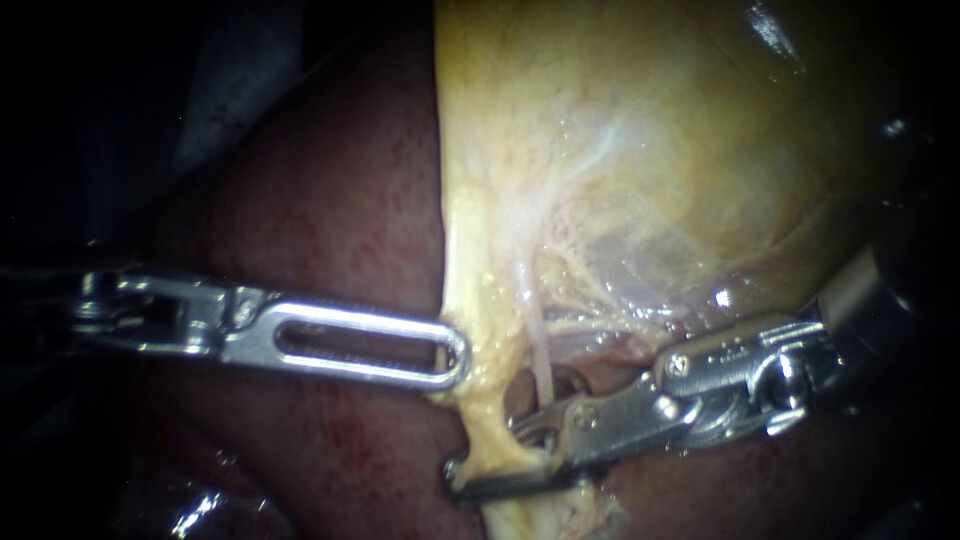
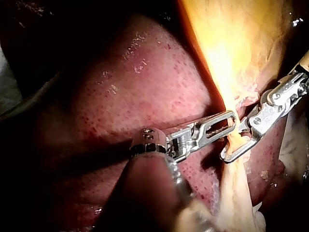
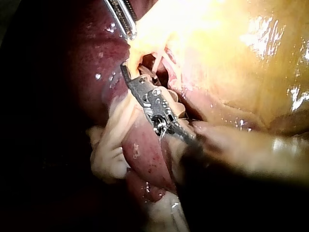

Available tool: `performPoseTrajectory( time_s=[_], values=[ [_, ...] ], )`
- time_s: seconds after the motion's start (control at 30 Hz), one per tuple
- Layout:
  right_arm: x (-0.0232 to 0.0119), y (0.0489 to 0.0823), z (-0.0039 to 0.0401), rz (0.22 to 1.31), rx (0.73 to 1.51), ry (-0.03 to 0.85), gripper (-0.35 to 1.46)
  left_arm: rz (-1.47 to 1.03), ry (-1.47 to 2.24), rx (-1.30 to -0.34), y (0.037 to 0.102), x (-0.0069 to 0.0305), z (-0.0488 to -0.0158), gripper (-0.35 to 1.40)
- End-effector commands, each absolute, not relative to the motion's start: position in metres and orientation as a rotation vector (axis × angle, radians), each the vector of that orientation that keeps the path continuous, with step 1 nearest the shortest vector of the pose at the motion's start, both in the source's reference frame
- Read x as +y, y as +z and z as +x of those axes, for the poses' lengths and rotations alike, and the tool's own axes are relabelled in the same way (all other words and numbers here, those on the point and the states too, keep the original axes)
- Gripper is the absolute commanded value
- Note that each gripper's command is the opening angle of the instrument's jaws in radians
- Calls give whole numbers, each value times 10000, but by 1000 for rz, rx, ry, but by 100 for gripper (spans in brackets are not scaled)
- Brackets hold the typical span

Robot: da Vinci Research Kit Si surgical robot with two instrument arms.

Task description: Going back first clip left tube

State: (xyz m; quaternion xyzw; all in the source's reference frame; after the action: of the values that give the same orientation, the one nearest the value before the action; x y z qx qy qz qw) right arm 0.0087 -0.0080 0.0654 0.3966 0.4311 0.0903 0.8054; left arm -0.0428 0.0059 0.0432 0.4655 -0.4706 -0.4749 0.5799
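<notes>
Two shiny instruments are sitting closest. My right instrument [image 1: 485,452] is reaching in low with its jaws standing apart. One jaw is above and one below the left tube [image 1: 482,415], the thick yellow one, which is running down between them. My left instrument [image 1: 455,355] is pressing its jaws together on the yellow edge of the gallbladder [image 1: 650,180], just above that tube. Two tubes are showing: beside the yellow one, a thin pale tube [image 1: 540,350] is hanging down to the right instrument's upper jaw. Farther back, the one gallbladder is spreading wide, and one dark red liver [image 1: 330,200] is lying behind.
</notes>
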Motion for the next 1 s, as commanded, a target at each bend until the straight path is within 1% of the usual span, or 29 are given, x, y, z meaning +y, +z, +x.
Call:
performPoseTrajectory(
  time_s=[0.03,0.4,0.47,0.57,0.67,0.77,1.0],
  values=[
    [-80,654,87,849,923,193,-35,1088,-1110,-1100,432,59,-428,-35],
    [-79,655,87,849,923,193,-35,1088,-1111,-1100,432,59,-428,-35],
    [-78,656,87,849,923,192,-8,1088,-1111,-1100,432,59,-428,-35],
    [-77,657,85,845,924,195,13,1088,-1111,-1100,432,59,-428,-35],
    [-76,657,84,824,933,187,30,1088,-1111,-1100,432,59,-428,-35],
    [-76,657,84,783,946,194,40,1088,-1111,-1100,432,59,-428,-35],
    [-68,652,78,765,956,185,44,1088,-1110,-1100,433,59,-428,-35]
  ],
)
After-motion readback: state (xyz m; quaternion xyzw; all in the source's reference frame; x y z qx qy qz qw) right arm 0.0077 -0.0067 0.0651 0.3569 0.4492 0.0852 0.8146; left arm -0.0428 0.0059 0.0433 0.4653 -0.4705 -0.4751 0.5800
